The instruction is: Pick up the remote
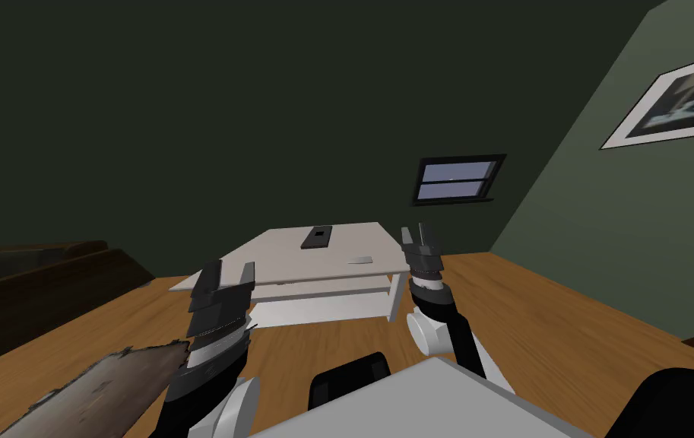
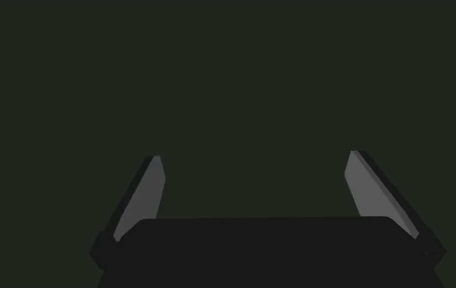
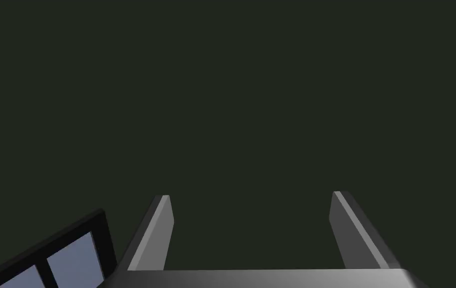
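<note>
Head view: the pale remote (image 1: 317,237) lies flat on the white table (image 1: 284,258) at frame centre, beyond the left gripper (image 1: 229,271) and right gripper (image 1: 416,232); left wrist view: its fingers (image 2: 144,200) stand wide apart, empty; right wrist view: its fingers (image 3: 154,235) likewise spread, holding nothing.

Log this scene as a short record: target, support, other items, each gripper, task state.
target: remote, pale, lying flat
support: white table, remote on its top, toward the near right edge
other: larger dark flat item on the same top, apart from the remote
left gripper: open, empty, held up
right gripper: open, empty, held up
state: remote not yet touched
</note>
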